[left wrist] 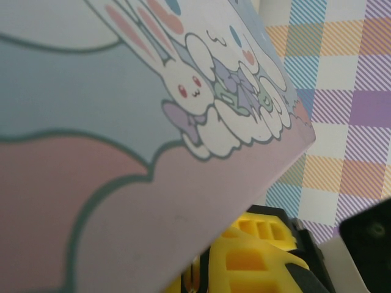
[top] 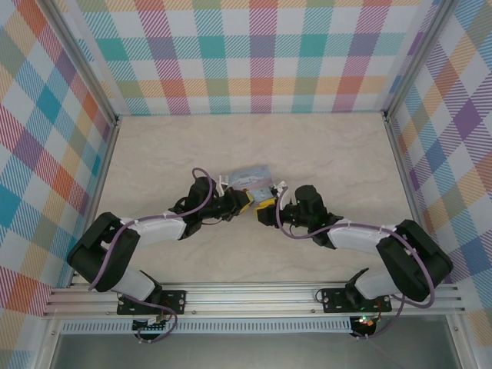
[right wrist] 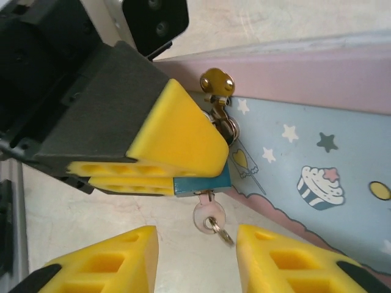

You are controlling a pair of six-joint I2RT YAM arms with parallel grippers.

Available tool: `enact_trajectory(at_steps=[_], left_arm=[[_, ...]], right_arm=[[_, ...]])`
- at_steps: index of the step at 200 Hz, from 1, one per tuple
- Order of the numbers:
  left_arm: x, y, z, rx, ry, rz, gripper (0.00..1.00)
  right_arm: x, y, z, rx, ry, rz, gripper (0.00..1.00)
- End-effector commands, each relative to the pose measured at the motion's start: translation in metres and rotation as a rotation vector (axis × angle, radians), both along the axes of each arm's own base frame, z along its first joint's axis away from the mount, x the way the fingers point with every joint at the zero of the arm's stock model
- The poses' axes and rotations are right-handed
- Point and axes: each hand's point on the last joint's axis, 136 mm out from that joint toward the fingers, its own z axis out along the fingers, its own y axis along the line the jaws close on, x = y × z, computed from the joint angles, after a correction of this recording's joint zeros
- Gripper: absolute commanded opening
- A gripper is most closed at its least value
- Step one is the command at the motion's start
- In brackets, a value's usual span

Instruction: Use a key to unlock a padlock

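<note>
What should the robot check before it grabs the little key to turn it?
1. Left gripper clamped on the padlock: ok.
2. Key sticking out of the padlock's underside: ok.
3. Right gripper open, with the key just ahead of its gap and not touched: ok.
4. Key pushed all the way in: cannot tell.
5. Padlock already unlocked: cannot tell.
</note>
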Motion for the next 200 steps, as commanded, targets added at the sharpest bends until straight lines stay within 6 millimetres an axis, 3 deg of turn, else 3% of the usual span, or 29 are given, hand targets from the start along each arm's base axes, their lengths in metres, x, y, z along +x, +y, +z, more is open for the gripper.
enact_trajectory(at_steps=[1, 44, 98, 141, 200], left_arm=[[0.006, 0.005, 0.016, -0.022, -0.035, 0.045, 0.0], [0.007, 0.006, 0.022, -0.051, -0.002, 0.078, 0.0], [0.003, 0.007, 0.026, -0.068, 0.039, 0.086, 0.0], [0.002, 0.009, 0.026, -0.07, 0.048, 0.095, 0.0], [0.002, 0.007, 0.025, -0.07, 0.054, 0.088, 0.0]], right_arm=[[-0.002, -0.016, -0.01, -0.12, -0.113, -0.004, 0.41], [-0.012, -0.019, -0.013, -0.358, -0.449, 0.012, 0.45], [0.007, -0.009, 0.017, -0.486, -0.755, -0.065, 0.44], [0.011, 0.009, 0.014, -0.531, -0.82, -0.024, 0.4], [0.014, 0.023, 0.025, -0.48, -0.829, -0.037, 0.37]])
